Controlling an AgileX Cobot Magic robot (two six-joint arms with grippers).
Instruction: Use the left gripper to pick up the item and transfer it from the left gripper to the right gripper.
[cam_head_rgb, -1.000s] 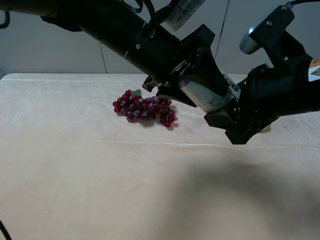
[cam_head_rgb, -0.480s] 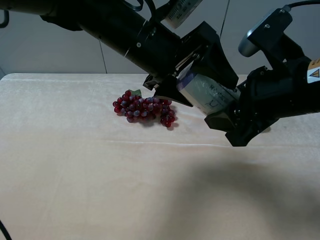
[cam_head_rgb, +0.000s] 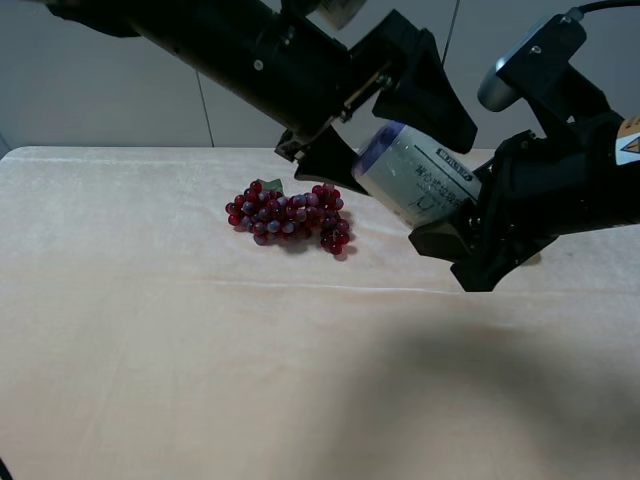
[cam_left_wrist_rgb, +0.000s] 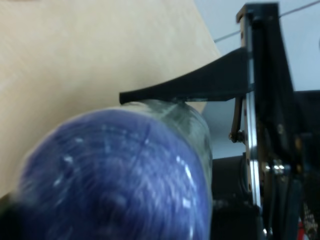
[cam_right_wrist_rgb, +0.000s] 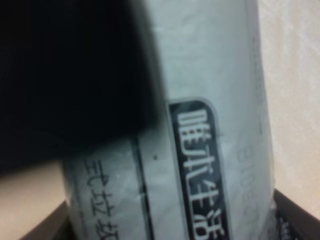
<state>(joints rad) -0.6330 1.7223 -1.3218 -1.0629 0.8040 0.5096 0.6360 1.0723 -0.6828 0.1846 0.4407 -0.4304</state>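
Observation:
The item (cam_head_rgb: 412, 180), a cream-labelled roll with a purple end, hangs in the air above the table's far side. My right gripper (cam_head_rgb: 455, 215) is shut on its right end. In the right wrist view the label with dark print (cam_right_wrist_rgb: 210, 100) fills the frame. My left gripper (cam_head_rgb: 408, 165) is open, with its fingers spread above and to the left of the roll. In the left wrist view the purple end (cam_left_wrist_rgb: 120, 175) is very close and blurred, and one finger (cam_left_wrist_rgb: 190, 87) lies just over it.
A red grape bunch (cam_head_rgb: 290, 215) lies on the cream tablecloth (cam_head_rgb: 150, 330) just left of and below the roll. A grey wall runs behind the table's far edge.
My left gripper has opened and lifted up and away from the roll. The roll has stayed in my right gripper, which has hardly moved.

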